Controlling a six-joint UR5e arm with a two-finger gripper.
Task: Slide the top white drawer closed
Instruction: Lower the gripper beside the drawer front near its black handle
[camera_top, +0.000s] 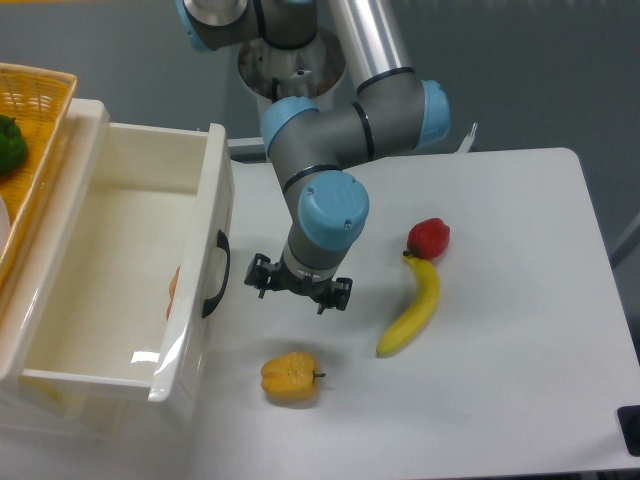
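The top white drawer (120, 270) is pulled far out to the right of the cabinet, its inside glossy, with an orange thing partly hidden behind the front panel. Its curved black handle (216, 274) sits on the front panel facing right. My gripper (298, 288) hangs pointing down over the table, a short way right of the handle and apart from it. Its fingers stand spread with nothing between them. The lower drawer is hidden under the open one.
A woven yellow basket (30, 110) with a green pepper (10, 143) sits on the cabinet top at left. A yellow pepper (290, 376), a banana (412, 306) and a red pepper (429, 237) lie on the white table (520, 400).
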